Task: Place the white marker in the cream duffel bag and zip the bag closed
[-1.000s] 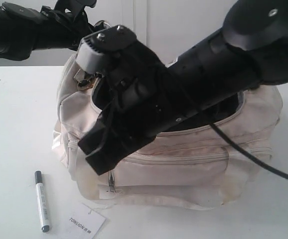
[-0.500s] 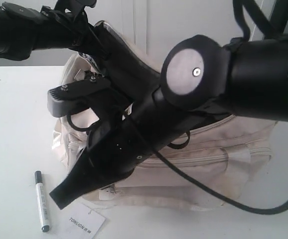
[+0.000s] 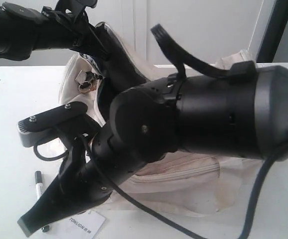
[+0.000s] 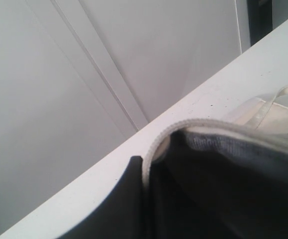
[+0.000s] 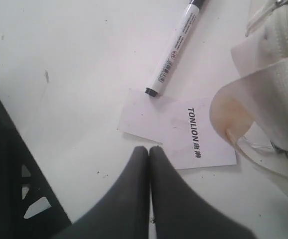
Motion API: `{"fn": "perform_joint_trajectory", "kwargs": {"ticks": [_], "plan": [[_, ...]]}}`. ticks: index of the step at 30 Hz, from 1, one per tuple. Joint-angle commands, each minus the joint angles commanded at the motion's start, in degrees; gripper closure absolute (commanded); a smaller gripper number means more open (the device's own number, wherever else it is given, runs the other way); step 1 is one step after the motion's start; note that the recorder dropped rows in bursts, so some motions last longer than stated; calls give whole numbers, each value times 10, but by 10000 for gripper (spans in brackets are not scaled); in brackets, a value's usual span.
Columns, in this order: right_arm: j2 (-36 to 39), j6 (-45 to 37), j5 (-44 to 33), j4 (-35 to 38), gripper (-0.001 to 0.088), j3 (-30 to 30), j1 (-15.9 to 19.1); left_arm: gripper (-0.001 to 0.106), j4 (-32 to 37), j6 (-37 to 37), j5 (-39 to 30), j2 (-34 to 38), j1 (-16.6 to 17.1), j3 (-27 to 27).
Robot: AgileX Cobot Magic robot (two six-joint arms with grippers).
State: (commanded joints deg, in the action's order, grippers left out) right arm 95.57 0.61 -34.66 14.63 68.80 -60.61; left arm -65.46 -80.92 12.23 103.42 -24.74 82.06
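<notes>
The white marker [image 5: 176,47] lies flat on the table, left of the cream duffel bag [image 3: 184,174]. The exterior view shows only part of the marker [image 3: 38,180], behind my right arm. My right gripper [image 5: 149,149] is shut with nothing in it. It hangs well above the table at the edge of the paper tag, a little short of the marker's black end. In the exterior view the right gripper [image 3: 27,226] points down to the front left. My left gripper [image 4: 145,164] is shut on the bag's piped opening edge [image 4: 184,123] and holds that flap up.
A white paper tag [image 5: 179,129] printed TONLION lies between the marker and the bag's front corner [image 5: 278,74]. My right arm [image 3: 209,114] covers most of the bag. White table [image 3: 9,109] lies to the left, and a wall stands behind.
My right arm has swung from over the bag's opening down and left toward the table by the marker and tag. The left gripper still holds the bag's edge up.
</notes>
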Motion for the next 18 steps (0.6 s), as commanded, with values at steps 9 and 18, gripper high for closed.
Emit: {"fn": "perform_joint_trajectory", "kwargs": {"ticks": [9, 18], "plan": [[-1, 132, -95, -153, 868, 74, -3, 1053, 0, 0, 1, 0, 0, 0], [0, 191, -94, -182, 868, 74, -57, 1053, 0, 0, 1, 0, 0, 0]]}}
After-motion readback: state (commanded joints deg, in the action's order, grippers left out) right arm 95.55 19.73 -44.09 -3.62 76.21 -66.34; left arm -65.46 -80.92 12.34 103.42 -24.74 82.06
